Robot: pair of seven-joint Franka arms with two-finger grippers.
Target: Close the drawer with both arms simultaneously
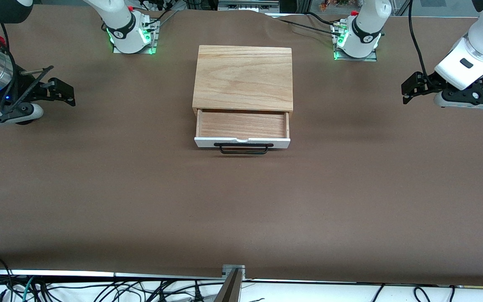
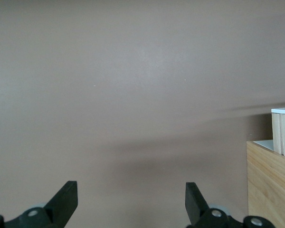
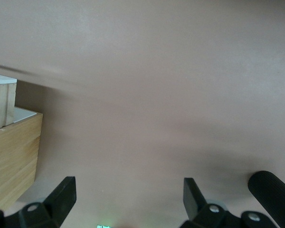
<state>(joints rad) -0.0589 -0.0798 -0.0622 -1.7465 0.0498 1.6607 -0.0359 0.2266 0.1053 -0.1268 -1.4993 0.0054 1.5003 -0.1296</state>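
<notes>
A light-oak box [image 1: 243,77] sits mid-table near the arm bases. Its drawer [image 1: 242,124] stands pulled open toward the front camera, empty, with a white front panel [image 1: 241,143] and a black bar handle [image 1: 243,149]. My left gripper [image 1: 407,89] hangs open and empty above the table toward the left arm's end, well clear of the box. My right gripper [image 1: 68,93] hangs open and empty toward the right arm's end. The left wrist view shows open fingers [image 2: 66,199] and the box [image 2: 270,185] at the frame edge. The right wrist view shows open fingers [image 3: 61,197] and the box [image 3: 14,156].
The brown table [image 1: 241,209] carries only the box. The arm bases [image 1: 130,33] [image 1: 357,40] stand beside the box's back corners. Cables and a metal bracket [image 1: 233,277] line the table's front edge. A black cylinder [image 3: 273,194] shows in the right wrist view.
</notes>
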